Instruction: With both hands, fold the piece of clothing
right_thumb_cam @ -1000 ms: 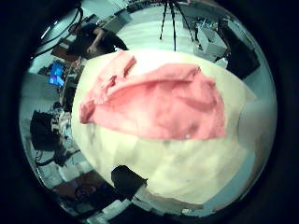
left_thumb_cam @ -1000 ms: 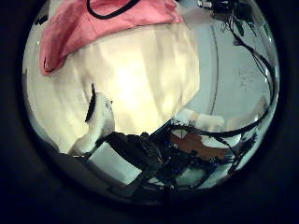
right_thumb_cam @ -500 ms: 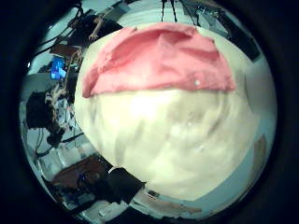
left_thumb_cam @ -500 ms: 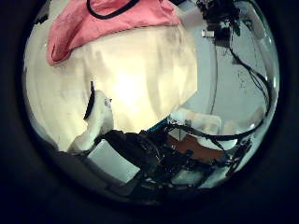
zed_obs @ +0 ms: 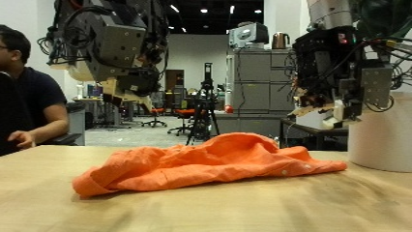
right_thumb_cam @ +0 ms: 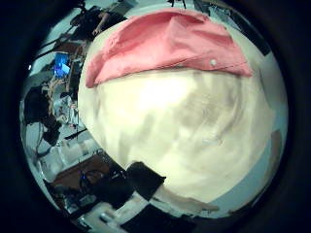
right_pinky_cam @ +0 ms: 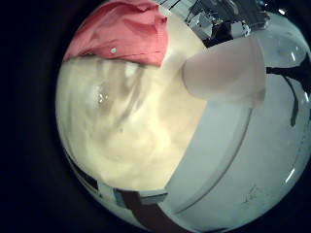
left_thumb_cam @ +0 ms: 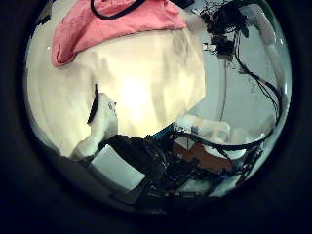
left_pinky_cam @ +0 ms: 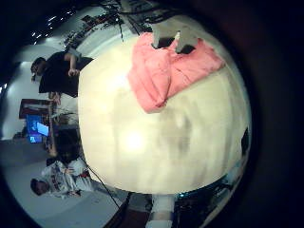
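Table: pale wood, smooth, bare near edge.
Garment: orange-pink soft cloth, crumpled low heap, mid-table, untouched.
White cylinder: smooth, on the table beside garment's end.
Left hand: raised well above cloth; finger state cannot tell.
Right hand: raised beside cylinder, holds nothing; fingers unclear.

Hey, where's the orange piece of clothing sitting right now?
In the outside view the orange garment lies crumpled on the wooden table, below and between the two raised hands, apart from the white cylinder near the right hand.
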`<state>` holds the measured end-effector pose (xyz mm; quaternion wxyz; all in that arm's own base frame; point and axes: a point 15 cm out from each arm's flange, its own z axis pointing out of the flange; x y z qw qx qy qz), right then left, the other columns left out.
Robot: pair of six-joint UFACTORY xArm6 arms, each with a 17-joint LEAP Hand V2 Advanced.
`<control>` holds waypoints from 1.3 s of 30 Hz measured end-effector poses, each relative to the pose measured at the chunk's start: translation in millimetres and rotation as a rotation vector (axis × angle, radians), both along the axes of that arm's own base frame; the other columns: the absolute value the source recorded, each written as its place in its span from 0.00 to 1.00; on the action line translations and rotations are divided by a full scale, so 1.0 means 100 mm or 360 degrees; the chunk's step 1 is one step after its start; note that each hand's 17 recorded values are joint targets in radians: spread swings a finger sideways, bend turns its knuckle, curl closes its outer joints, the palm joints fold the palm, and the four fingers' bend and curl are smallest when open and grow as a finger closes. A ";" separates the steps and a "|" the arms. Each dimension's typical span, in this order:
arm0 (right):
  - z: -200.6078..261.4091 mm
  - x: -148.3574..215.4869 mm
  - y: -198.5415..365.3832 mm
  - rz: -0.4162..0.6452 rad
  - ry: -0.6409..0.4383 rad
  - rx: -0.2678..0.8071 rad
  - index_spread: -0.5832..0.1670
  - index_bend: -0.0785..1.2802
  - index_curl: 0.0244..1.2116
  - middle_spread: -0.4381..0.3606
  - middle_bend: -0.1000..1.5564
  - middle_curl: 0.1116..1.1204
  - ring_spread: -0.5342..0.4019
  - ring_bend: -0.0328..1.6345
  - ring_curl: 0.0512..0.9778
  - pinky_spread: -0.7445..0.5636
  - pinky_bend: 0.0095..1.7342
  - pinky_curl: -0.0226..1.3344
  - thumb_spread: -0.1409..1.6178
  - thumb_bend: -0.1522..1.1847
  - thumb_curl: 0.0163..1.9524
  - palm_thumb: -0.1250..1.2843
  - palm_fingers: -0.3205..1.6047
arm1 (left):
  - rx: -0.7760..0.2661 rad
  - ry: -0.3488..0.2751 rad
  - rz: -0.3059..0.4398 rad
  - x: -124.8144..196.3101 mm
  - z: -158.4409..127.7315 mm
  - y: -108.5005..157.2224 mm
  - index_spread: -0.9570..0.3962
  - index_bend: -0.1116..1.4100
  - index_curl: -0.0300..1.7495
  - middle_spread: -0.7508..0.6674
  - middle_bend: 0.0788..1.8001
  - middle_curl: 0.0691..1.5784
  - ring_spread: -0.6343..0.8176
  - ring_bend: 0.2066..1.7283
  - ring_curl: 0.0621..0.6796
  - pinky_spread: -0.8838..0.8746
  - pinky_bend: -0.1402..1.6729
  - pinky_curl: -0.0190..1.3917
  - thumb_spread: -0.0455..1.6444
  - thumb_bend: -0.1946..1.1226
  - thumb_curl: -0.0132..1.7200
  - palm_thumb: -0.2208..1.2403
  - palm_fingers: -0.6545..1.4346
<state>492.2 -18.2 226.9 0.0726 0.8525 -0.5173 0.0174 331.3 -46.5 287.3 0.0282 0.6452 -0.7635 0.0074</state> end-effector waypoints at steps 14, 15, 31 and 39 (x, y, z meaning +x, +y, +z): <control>-0.50 0.34 -0.08 0.0024 0.0100 -0.0003 0.39 0.18 0.21 0.59 0.19 0.24 0.66 0.19 0.22 0.74 0.12 0.25 0.64 0.10 0.14 0.31 0.29 | 0.0000 0.0005 0.0007 -0.03 0.00 0.01 0.86 0.17 0.16 0.71 0.08 0.19 0.76 0.24 0.24 0.73 0.28 0.24 0.74 0.14 0.23 0.61 0.34; -0.50 0.39 -0.08 0.0023 0.0094 -0.0004 0.39 0.18 0.21 0.59 0.19 0.24 0.66 0.19 0.22 0.74 0.12 0.25 0.64 0.10 0.15 0.32 0.29 | 0.0001 0.0004 0.0012 -0.03 0.00 0.02 0.86 0.17 0.16 0.71 0.09 0.19 0.76 0.24 0.24 0.73 0.28 0.24 0.74 0.14 0.23 0.61 0.34; -0.73 0.87 -0.06 0.0019 0.0092 -0.0183 0.42 0.18 0.22 0.58 0.19 0.24 0.64 0.20 0.22 0.71 0.11 0.25 0.66 0.10 0.16 0.47 0.31 | 0.0001 0.0011 0.0016 -0.05 -0.01 0.05 0.85 0.17 0.16 0.70 0.08 0.19 0.77 0.24 0.24 0.73 0.28 0.24 0.74 0.14 0.23 0.61 0.34; -0.88 0.93 0.00 0.0029 0.0140 -0.0195 0.43 0.21 0.23 0.52 0.25 0.27 0.50 0.29 0.24 0.61 0.09 0.22 0.67 0.11 0.17 0.56 0.47 | -0.0004 0.0009 0.0017 -0.05 -0.01 0.04 0.85 0.17 0.16 0.70 0.09 0.19 0.76 0.24 0.23 0.73 0.27 0.24 0.73 0.14 0.23 0.61 0.34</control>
